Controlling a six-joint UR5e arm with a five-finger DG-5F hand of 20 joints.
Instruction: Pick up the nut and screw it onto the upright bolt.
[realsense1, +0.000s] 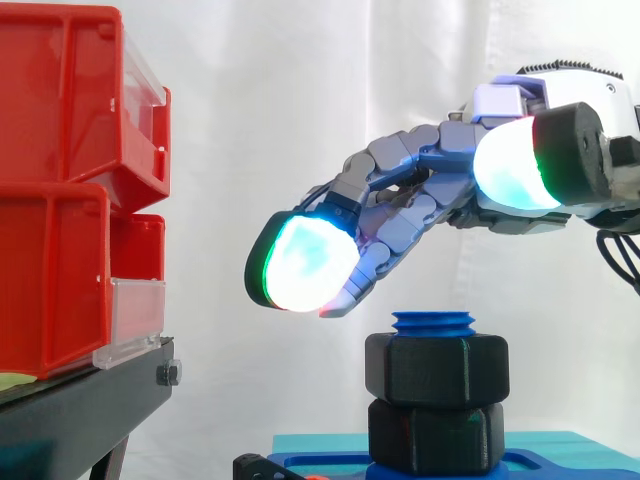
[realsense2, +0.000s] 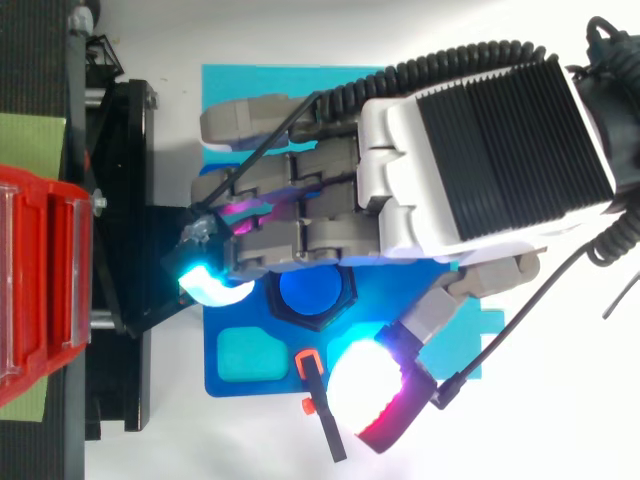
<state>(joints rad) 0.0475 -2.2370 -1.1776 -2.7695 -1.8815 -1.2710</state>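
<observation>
Finding: the black hexagonal plastic nut (realsense1: 437, 368) sits on the upright blue threaded plastic bolt (realsense1: 433, 322), with a few turns of thread standing proud above it. Directly beneath the nut and touching it is a second black hexagonal piece (realsense1: 437, 435) – whether it is another nut or the bolt's own base cannot be told.

The hand (realsense1: 430, 200) hangs just above the bolt, released and holding nothing. Its fingers reach past the bolt towards the bins and are only gently bent. One glowing fingertip pad (realsense1: 300, 265) is above and to one side of the nut, not touching it. The thumb pad (realsense2: 375, 390) stands off to the other side. Judgement: this spread would let fingers and thumb close from opposite flats for a further turn, if one is needed – the nut looks well engaged already.

Surface: the bolt rises from a dark blue fixture plate (realsense2: 225, 388) lying on a teal sheet (realsense2: 240, 90) on the desk. A small orange-and-black clip (realsense2: 318, 400) lies on the plate near the bolt.

Room: stacked red plastic bins (realsense1: 60, 200) on a black stand (realsense1: 80, 410) lie beyond the fingertips, well apart from the bolt, with a white curtain (realsense1: 300, 100) behind
</observation>
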